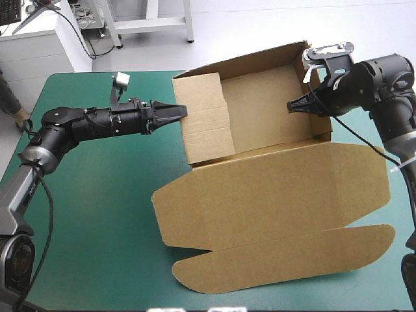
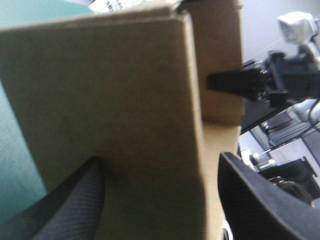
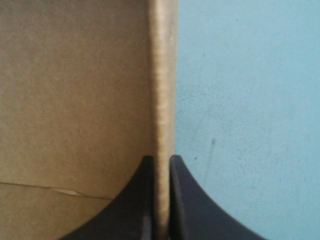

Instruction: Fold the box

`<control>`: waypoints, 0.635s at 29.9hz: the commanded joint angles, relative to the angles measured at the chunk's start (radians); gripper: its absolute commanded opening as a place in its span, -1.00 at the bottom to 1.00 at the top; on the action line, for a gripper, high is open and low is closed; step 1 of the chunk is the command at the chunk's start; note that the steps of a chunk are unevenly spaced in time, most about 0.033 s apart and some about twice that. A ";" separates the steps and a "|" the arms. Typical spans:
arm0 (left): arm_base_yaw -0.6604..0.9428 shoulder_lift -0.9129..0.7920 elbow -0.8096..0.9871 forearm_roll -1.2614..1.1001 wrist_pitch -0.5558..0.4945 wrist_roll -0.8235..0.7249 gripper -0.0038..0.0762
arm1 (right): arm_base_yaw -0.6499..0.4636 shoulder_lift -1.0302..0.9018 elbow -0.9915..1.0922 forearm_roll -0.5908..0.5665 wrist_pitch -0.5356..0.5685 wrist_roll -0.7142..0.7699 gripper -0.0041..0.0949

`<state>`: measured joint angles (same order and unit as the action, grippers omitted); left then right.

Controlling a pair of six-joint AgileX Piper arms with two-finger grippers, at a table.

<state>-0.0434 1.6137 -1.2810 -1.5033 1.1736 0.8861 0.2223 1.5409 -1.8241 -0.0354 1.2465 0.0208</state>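
I have the brown box of cut corrugated board [image 1: 260, 117] held up over the far half of the teal-green table cover [image 1: 97, 195], a little skewed to the table's edges. It looks well along to me. The far, near and right walls stand around the floor, so most of an open tray is formed. The long flat lid panel [image 1: 273, 188] and its rounded front flap [image 1: 286, 257] hang open above the cover toward the near edge.

My right gripper [image 3: 161, 160], with its two black fin-shaped fingers, is pinched almost closed on the top edge of the right wall, the board sandwiched between the fingers. My left gripper [image 2: 159, 165] is at the left wall panel [image 1: 205, 120]. Its fingers stand apart with that panel between them, and I see no clamping there.

I judge the left side to be the unfinished part. Its panel leans in over the floor and does not look pressed down into place. As I read it, what is left is to seat that panel while the right side is held steady, with the lid hanging open.
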 commanded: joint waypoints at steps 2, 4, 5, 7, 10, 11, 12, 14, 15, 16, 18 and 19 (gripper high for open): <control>-0.008 -0.046 -0.043 0.108 -0.018 -0.105 0.26 | -0.001 -0.040 -0.030 0.048 -0.019 -0.001 -0.95; -0.008 -0.046 -0.064 0.190 -0.022 -0.162 0.26 | -0.001 -0.040 -0.030 0.058 -0.022 -0.001 -0.95; -0.008 -0.046 -0.079 0.216 -0.024 -0.188 0.26 | -0.001 -0.040 -0.030 0.066 -0.026 -0.001 -0.95; -0.008 -0.046 -0.114 0.257 -0.024 -0.223 0.26 | -0.001 -0.040 -0.030 0.083 -0.034 -0.001 -0.95; -0.014 -0.046 -0.176 0.315 -0.026 -0.282 0.25 | 0.002 -0.040 -0.030 0.088 -0.047 -0.001 -0.95; -0.026 -0.046 -0.202 0.354 -0.034 -0.314 0.25 | 0.007 -0.040 -0.030 0.090 -0.049 0.003 -0.95; -0.041 -0.046 -0.231 0.409 -0.048 -0.353 0.25 | 0.013 -0.040 -0.030 0.085 -0.055 0.007 -0.95; -0.085 -0.046 -0.281 0.555 -0.077 -0.447 0.25 | 0.030 -0.038 -0.030 0.084 -0.068 0.012 -0.95; -0.115 -0.046 -0.309 0.634 -0.089 -0.499 0.25 | 0.040 -0.035 -0.030 0.084 -0.075 0.020 -0.95; -0.139 -0.046 -0.333 0.697 -0.099 -0.542 0.25 | 0.050 -0.031 -0.030 0.084 -0.080 0.023 -0.95; -0.200 -0.044 -0.369 0.840 -0.133 -0.646 0.24 | 0.073 -0.020 -0.030 0.082 -0.085 0.037 -0.95; -0.226 -0.044 -0.379 0.888 -0.143 -0.683 0.23 | 0.080 -0.015 -0.030 0.082 -0.087 0.042 -0.95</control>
<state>-0.2107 1.6095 -1.5958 -0.7224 1.0898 0.3258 0.2803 1.5498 -1.8241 0.0116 1.2332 0.0416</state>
